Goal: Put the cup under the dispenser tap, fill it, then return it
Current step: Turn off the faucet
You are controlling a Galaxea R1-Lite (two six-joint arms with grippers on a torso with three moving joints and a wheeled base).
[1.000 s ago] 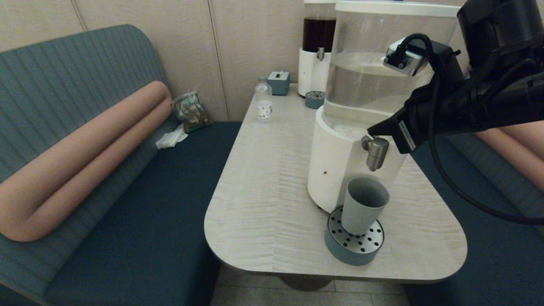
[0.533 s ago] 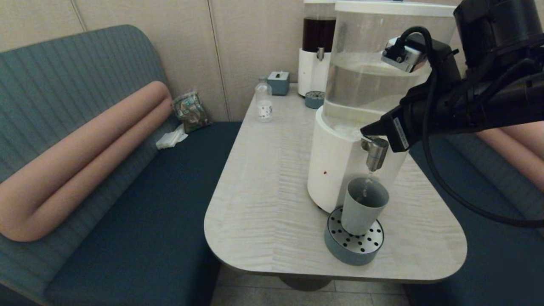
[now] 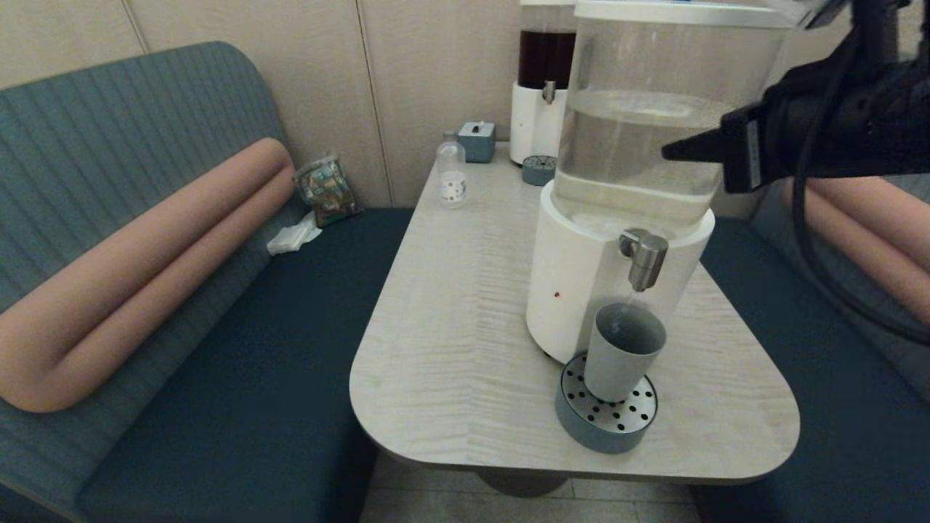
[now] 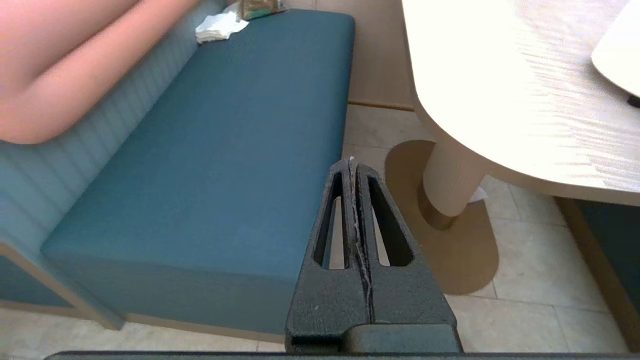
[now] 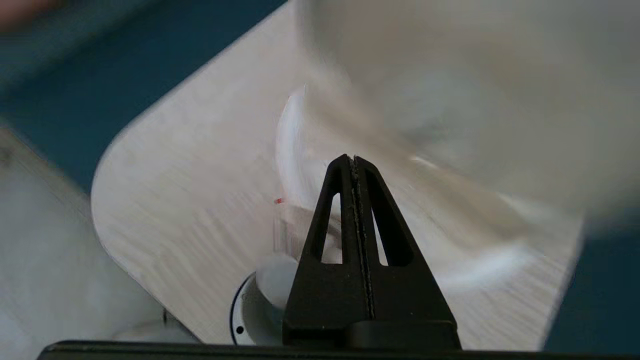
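One thin stream now runs from the dispenser tap (image 3: 642, 258) into the cup (image 3: 623, 351), which stands upright on the perforated drip tray (image 3: 604, 421) at the counter (image 3: 465, 312) edge, directly under the spout. Our right gripper (image 3: 676, 151), fingers pressed together and empty, has lifted away from the tap and sits beside the clear tank (image 3: 668, 116). We judge filling is underway; stopping the flow and returning the cup remain. Our left gripper (image 4: 354, 165), also clenched, hangs parked in front of the bench seat (image 4: 225, 150).
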